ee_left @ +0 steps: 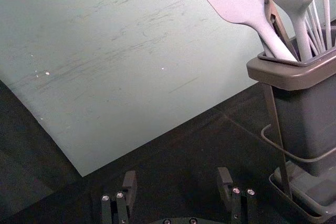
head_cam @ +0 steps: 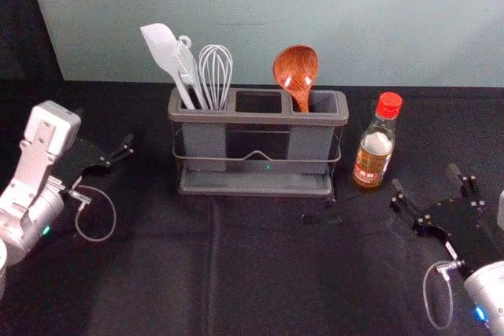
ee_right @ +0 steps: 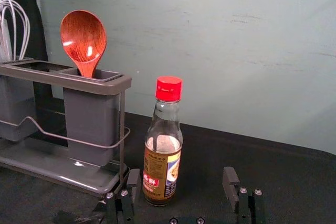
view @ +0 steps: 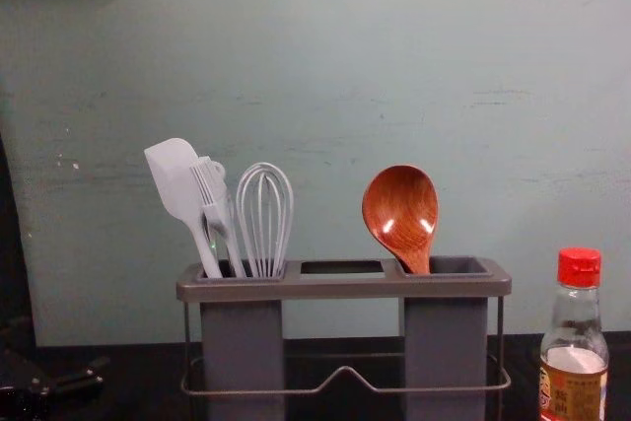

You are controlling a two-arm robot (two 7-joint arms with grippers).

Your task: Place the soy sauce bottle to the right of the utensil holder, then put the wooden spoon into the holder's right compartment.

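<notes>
With twelve o'clock toward the wall (head_cam: 276, 13), the soy sauce bottle (head_cam: 377, 143) stands upright on the bench (head_cam: 260, 273) at the utensil holder's (head_cam: 256, 180) three o'clock, just beside it. It looks like smooth, stiff glass, probably weighty and breakable; I'd grip the labelled body, not the cap (ee_right: 169, 88). The wooden spoon (view: 400, 214), already in the right compartment (ee_right: 92, 124), should be light and rigid; its neck suits a grip better than its rounded bowl. Spatula (view: 177, 179), brush (view: 210, 194) and whisk (view: 264, 219) crowd eleven o'clock; the holder's rim could catch a low approach. The left end effector (ee_left: 177, 179), at nine o'clock, and right end effector (ee_right: 181, 177), at four, are spread wide, empty.
</notes>
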